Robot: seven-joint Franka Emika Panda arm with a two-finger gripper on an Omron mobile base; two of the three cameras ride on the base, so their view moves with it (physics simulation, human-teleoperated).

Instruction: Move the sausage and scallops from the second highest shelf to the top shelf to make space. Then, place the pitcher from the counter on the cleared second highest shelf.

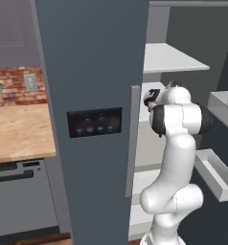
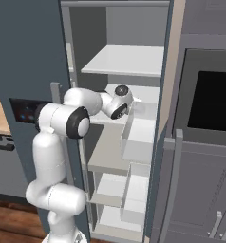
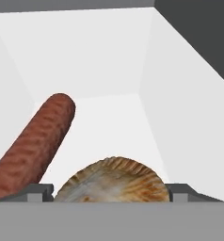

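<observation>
Standing open at the right of the kitchen, the fridge (image 2: 116, 28) shows its pale shelves, with the arm reaching into it at the second highest level

- Fridge door (image 1: 94, 95): dark grey, with a lit control panel; the other door, on the right, is swung wide so the arm has room beside it
- Counter (image 1: 17, 131): light wood against red brick, left of the fridge; the part seen carries no jug
- Top shelf (image 2: 127, 59): bare pale board just above the arm's wrist, free to take both foods
- Second highest shelf (image 3: 109, 113): white floor and walls, holding both foods side by side at its front
- Sausage (image 3: 36, 141): red-brown link, lying slantwise to the left of the shell, close to it
- Scallops (image 3: 111, 181): tan ribbed shell, lying directly between the finger tips, likely the first pick
- Claw (image 3: 111, 190): tips (image 3: 36, 192) stand wide apart, one each side of the shell, apparently not yet pressing it; judged set for a grasp, nothing lifted
</observation>
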